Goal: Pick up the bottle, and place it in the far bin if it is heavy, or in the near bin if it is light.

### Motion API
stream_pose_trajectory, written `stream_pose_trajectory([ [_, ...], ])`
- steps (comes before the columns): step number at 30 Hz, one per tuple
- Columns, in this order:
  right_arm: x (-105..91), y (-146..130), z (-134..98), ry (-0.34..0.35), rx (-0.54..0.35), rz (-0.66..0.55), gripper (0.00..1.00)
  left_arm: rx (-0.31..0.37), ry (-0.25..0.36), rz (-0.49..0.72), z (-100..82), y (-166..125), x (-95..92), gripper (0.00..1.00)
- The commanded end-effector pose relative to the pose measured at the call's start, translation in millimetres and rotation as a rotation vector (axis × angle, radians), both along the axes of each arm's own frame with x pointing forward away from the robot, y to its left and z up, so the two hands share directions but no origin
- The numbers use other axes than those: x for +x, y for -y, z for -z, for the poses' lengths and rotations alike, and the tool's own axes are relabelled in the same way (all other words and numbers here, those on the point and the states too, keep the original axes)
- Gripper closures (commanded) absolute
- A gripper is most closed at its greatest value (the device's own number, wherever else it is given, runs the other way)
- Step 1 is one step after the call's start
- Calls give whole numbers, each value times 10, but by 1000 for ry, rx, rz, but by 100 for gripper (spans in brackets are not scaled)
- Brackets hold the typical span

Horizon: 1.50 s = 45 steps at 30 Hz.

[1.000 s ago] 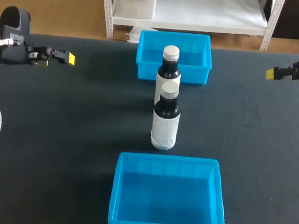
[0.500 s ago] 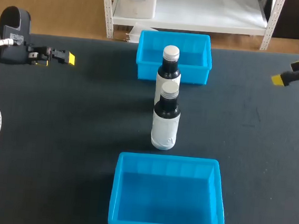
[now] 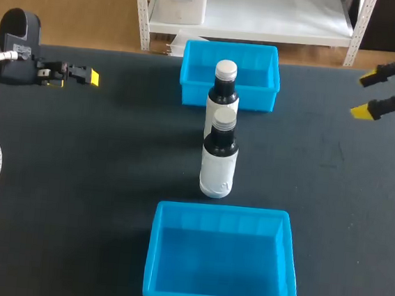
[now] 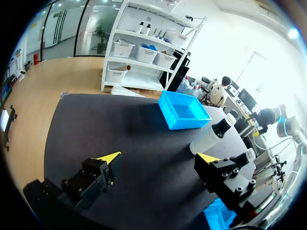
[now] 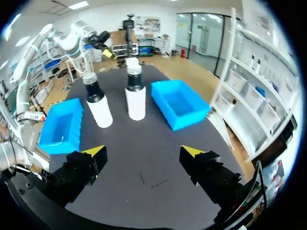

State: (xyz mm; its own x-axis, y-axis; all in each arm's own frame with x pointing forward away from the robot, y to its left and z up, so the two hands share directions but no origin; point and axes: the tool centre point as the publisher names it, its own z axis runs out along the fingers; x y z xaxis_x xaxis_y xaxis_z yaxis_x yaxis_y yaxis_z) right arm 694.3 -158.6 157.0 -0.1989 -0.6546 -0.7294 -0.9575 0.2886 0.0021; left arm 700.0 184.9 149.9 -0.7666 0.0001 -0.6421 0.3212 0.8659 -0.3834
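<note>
Two bottles with dark necks, white bodies and pale caps stand upright in a row mid-table: the near bottle [image 3: 219, 157] [image 5: 98, 104] and the far bottle [image 3: 223, 87] [image 5: 135, 93] [image 4: 210, 136]. Behind them sits the far blue bin [image 3: 230, 74] [image 5: 180, 103] [image 4: 184, 110], and in front the near blue bin [image 3: 221, 262] [image 5: 60, 127]. Both bins hold nothing. My left gripper [image 3: 89, 76] [image 4: 158, 157] hovers open at the table's left side, far from the bottles. My right gripper [image 3: 365, 95] [image 5: 144, 151] hangs open at the far right, its fingers pointing toward the bottles.
The black table top [image 3: 96, 180] carries nothing else. Wide bare stretches lie between each gripper and the bottle row. The two bottles stand close together, one just behind the other.
My right wrist has turned and shifted slightly, so both yellow tips now show one above the other. Left arm, bottles and bins are unchanged.
</note>
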Motion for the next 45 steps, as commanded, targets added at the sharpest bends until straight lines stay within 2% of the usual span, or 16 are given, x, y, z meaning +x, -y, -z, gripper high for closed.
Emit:
stream_pose_trajectory([
  [1, -26, -175, 86, -39, 121, -232, 0, 0, 0, 0, 0, 0, 0, 0],
  [12, -219, -925, 236, -34, 109, -276, 0, 0, 0, 0, 0, 0, 0, 0],
  [20, -371, -1368, 224, -17, 89, -235, 0, 0, 0, 0, 0, 0, 0, 0],
  [32, -509, -1768, 320, -48, 115, -280, 0, 0, 0, 0, 0, 0, 0, 0],
  [45, -655, -2048, 314, -68, 152, -318, 0, 0, 0, 0, 0, 0, 0, 0],
])
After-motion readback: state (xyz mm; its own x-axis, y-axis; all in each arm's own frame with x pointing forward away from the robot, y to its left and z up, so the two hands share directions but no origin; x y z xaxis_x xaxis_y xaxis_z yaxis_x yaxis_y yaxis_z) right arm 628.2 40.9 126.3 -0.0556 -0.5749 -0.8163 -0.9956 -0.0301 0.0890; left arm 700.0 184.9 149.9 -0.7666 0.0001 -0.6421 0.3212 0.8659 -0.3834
